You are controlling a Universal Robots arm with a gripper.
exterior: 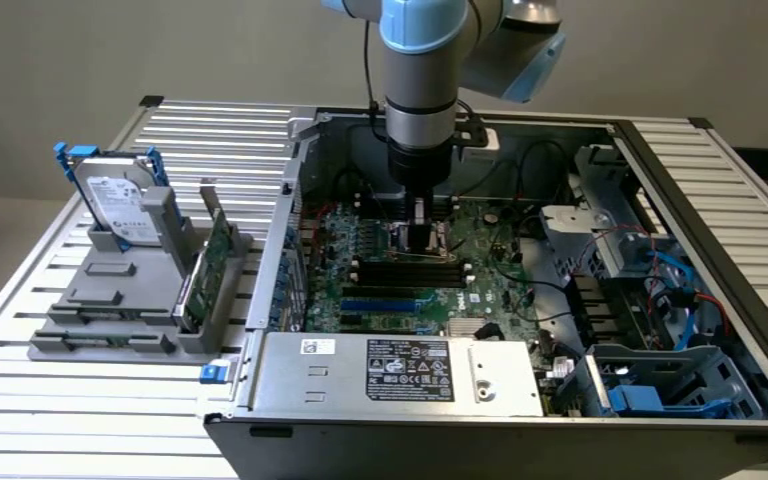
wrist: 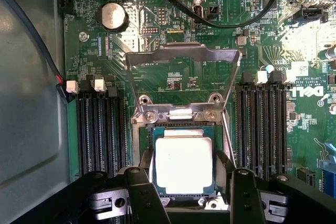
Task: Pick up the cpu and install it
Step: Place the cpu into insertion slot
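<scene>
The cpu (wrist: 184, 163), a small silvery square with a thin green edge, lies flat in the motherboard socket (wrist: 144, 153). The socket's metal load plate (wrist: 181, 56) is swung up and open behind it. My gripper (wrist: 186, 174) is open, with one black finger (wrist: 139, 184) on each side of the cpu. One finger is close to the chip's edge and a gap shows at the other (wrist: 245, 184). From outside, the gripper (exterior: 424, 238) reaches straight down into the open computer case, low over the motherboard (exterior: 411, 285).
Black memory slots (wrist: 102, 129) flank the socket on both sides, and black cables (wrist: 210, 19) cross the board behind it. Outside the case, a grey holder (exterior: 124, 300) carries a silver hard drive (exterior: 124, 205) with a blue bracket and an upright green card (exterior: 211, 265). The power supply (exterior: 398, 375) covers the left and middle of the case front.
</scene>
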